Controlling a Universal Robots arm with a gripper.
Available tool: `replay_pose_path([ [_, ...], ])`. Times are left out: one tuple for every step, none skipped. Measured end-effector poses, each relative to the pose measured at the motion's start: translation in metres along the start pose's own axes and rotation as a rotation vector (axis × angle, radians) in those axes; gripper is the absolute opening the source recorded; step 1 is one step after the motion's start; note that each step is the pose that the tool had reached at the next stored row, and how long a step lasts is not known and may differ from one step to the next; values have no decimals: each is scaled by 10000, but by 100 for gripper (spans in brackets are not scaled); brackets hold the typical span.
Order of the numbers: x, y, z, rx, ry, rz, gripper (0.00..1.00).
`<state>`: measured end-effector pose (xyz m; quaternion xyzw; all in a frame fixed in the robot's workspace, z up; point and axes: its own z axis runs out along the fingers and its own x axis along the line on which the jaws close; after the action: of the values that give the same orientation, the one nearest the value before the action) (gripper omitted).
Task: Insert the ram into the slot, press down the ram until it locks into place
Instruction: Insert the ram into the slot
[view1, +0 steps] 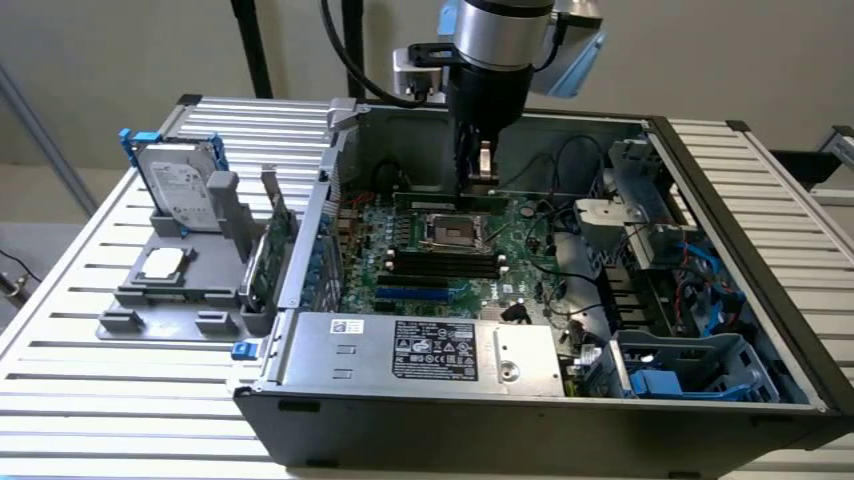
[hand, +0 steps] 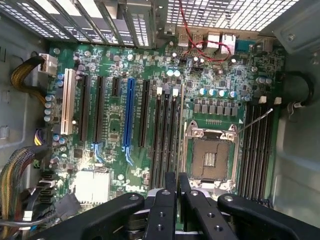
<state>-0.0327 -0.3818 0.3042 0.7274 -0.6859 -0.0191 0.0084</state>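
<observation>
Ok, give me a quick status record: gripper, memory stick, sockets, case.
gripper: shut on the memory stick, above the motherboard
memory stick: held level over the board, not seated
memory sockets: black, parallel, beside the processor socket; appear empty
computer case: lying flat, side open
hard drive: in a grey stand outside the case, on the exterior view's left

One ram (view1: 434, 199), one CPU socket (hand: 210, 157), one blue slot (hand: 129, 115) (long)
</observation>
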Motion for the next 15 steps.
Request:
replay_pose_path([
  [6,-1,18,0,0,0,13],
  [13,-1,36,0,0,-1,13],
  [22,-1,54,0,0,-1,13],
  [32,-1,72,0,0,0,13],
  [41,-1,90,1,0,1,13],
  [51,-1,108,0,0,3,13],
  [61,-1,126,0,1,6,13],
  [70,-2,145,0,-1,10,13],
  [80,-2,163,1,-1,14,13],
  [90,-2,181,1,-1,20,13],
  [99,-2,198,0,-1,28,13],
  [108,-2,216,0,0,38,13],
  [117,-2,235,1,-2,52,13],
  [124,-3,253,2,-3,71,13],
  [130,-3,270,2,-4,91,13],
])
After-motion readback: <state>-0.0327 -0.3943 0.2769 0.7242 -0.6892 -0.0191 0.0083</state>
